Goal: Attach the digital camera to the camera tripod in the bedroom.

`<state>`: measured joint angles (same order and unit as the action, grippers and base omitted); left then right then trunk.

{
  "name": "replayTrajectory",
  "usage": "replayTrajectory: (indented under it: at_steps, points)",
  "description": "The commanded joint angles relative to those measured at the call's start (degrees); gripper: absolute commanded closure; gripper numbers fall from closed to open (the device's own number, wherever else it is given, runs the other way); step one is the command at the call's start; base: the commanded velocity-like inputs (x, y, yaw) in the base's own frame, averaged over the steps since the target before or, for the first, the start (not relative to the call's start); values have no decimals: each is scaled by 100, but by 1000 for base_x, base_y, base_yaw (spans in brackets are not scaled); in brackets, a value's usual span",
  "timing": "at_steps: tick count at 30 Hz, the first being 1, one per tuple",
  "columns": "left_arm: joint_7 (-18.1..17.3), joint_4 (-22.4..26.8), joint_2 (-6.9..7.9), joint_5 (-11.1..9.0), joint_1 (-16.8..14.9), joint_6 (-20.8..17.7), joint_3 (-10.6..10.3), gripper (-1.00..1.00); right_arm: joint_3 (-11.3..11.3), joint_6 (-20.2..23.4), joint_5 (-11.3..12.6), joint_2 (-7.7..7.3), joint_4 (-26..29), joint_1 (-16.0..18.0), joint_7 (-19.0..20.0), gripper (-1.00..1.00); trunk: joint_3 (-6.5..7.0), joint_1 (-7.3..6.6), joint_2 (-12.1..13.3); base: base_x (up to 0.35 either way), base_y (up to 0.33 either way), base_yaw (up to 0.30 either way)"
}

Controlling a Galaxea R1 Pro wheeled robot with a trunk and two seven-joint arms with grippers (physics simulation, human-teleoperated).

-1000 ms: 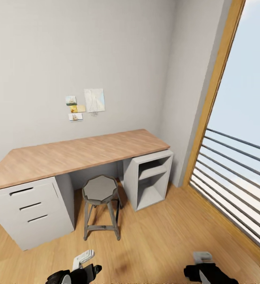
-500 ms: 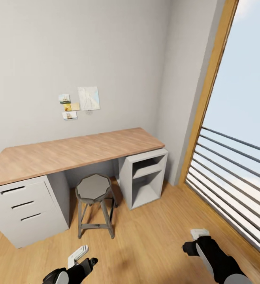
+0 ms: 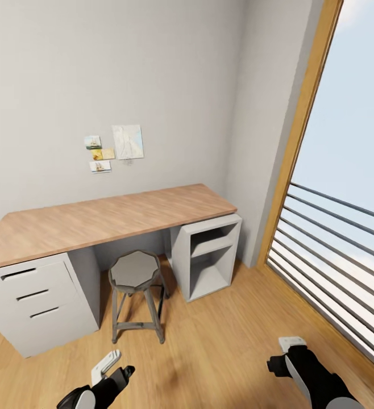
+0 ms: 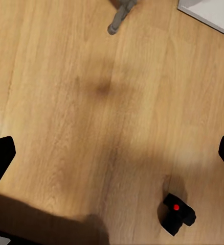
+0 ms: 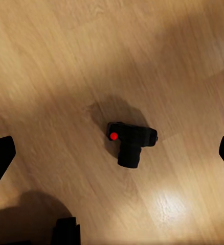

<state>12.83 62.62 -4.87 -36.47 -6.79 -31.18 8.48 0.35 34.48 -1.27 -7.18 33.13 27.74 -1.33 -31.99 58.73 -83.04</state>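
Note:
The digital camera (image 5: 131, 140) is small and black with a red button and lies on the wood plank floor, lens barrel along the floor. In the right wrist view it sits below and between the spread fingers of my right gripper (image 5: 112, 153), which is open and above it. It also appears off to one side in the left wrist view, where the digital camera (image 4: 176, 213) lies beyond my open left gripper (image 4: 112, 155). In the head view, the left gripper (image 3: 114, 369) and right gripper (image 3: 286, 353) hang low over the floor. The camera tripod is out of view.
A wooden desk (image 3: 102, 218) stands against the grey wall with a drawer unit (image 3: 33, 309), an open shelf unit (image 3: 210, 255) and a round grey stool (image 3: 134, 271) under it. A tall wood-framed window (image 3: 346, 187) with railing bars is at the right.
The head view shifted a little early on, then held still. In the last half second the right gripper sank slightly lower in the picture; the right arm had reached forward before that.

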Motion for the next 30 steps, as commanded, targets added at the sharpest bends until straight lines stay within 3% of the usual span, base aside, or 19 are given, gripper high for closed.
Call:
replayTrajectory:
  at_steps: [1, 23, 30]
  points:
    - [44, 10, -5, -61, -3, 6, 11, -100, 4, 31, -11, -1, 9, 2, -7, -100, -6, 0, -3, 0, 0, 0]
    - [44, 10, -5, -61, -3, 152, 11, -100, 4, 31, -11, -1, 9, 2, -7, -100, -6, 0, -3, 0, 0, 0]
    - [34, 16, -2, -46, 63, 161, -34, -100, 67, 33, 1, 97, 185, -98, 40, -100, -6, 0, -3, 0, 0, 0]
